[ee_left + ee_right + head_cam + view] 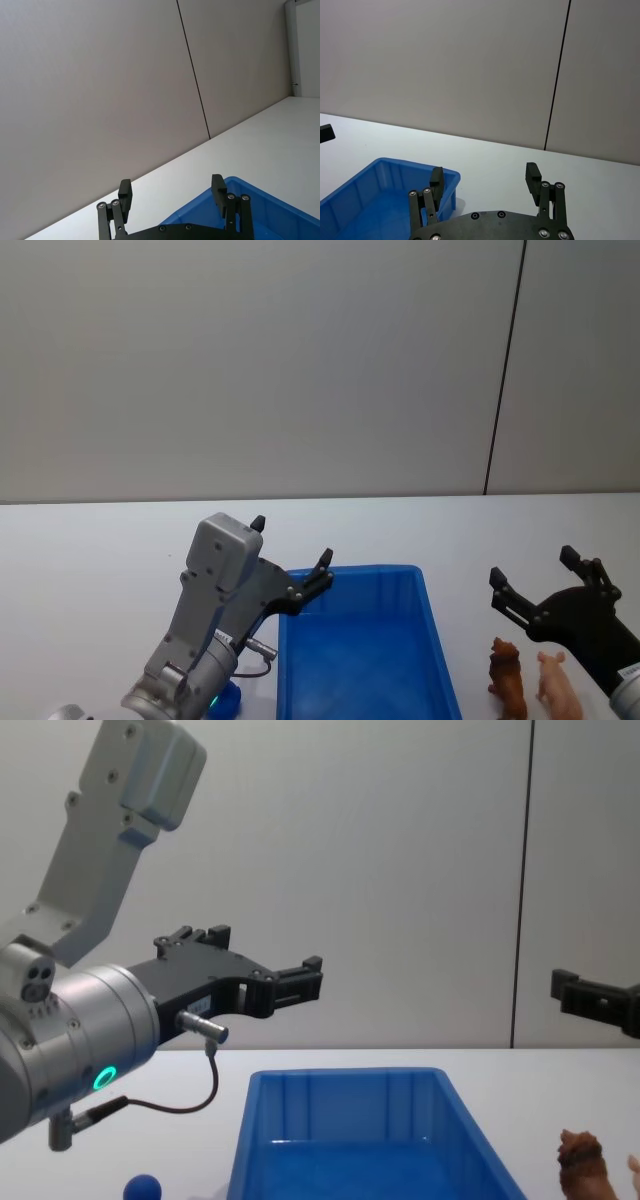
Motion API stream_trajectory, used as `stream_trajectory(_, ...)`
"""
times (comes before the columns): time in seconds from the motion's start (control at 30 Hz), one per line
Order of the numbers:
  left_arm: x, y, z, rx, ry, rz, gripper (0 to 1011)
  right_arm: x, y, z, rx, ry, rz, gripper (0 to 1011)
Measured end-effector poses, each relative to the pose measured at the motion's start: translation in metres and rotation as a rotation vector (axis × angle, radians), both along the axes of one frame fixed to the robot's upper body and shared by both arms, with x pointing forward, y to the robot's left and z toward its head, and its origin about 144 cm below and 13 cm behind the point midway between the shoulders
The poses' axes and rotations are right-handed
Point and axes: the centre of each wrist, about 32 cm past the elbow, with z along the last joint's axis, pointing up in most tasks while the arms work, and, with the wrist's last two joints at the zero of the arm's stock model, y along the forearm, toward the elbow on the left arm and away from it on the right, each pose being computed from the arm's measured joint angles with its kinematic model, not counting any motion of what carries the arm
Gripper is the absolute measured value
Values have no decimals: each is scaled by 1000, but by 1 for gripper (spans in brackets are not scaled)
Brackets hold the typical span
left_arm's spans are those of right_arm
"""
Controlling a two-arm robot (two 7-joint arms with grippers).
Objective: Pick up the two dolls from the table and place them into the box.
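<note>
Far left, the blue ball (pixel 143 1187) sits on the table (pixel 100 540) just beside the near left corner of the box (pixel 350 571), lower and closer to the robot than the left gripper (pixel 292 541), which is raised near the far left corner with fingers spread and empty; that arm is the nearer one. The box holds nothing in the part of its floor that shows. Right of it, the reddish-brown doll (pixel 508 678) stands beside a pink figure (pixel 553 687), its body seemingly running toward the robot, below and nearer than the right gripper (pixel 533 566), likewise spread and empty
</note>
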Motion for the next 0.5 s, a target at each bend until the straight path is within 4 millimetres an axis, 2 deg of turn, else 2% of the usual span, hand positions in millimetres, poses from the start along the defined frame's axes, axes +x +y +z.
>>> stream_trajectory(0.5,0,0,0,0,0,0,1001,-6,-8,-7,-5,64,-70,1001)
